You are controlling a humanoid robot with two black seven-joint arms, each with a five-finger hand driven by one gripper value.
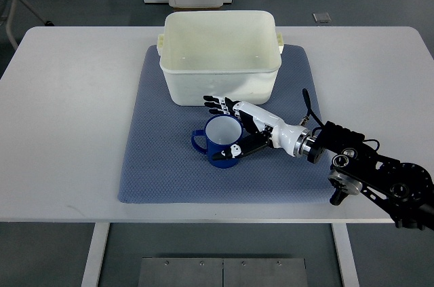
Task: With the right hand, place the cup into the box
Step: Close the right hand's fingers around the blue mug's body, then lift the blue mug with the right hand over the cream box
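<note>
A white rectangular table (61,131) fills the view, and a blue-grey woven mat (152,165) lies across its middle. On the near part of the mat stands a dark blue ceramic cup (218,143), upright, its white inside showing and its handle pointing left. Just beyond it, on the far half of the mat, sits a cream-coloured rectangular plastic box (220,60), open at the top, its near wall close behind the cup but apart from it. The cup is outside the box. From the right edge the black jointed right arm reaches in over the near right of the table. Its white-and-black right hand (241,127) is at the cup's right side, fingers (217,102) stretched past the far rim and the thumb against the near wall. The hand is around the cup, though how far it is closed and whether it is firmly clamped I cannot tell.
</note>
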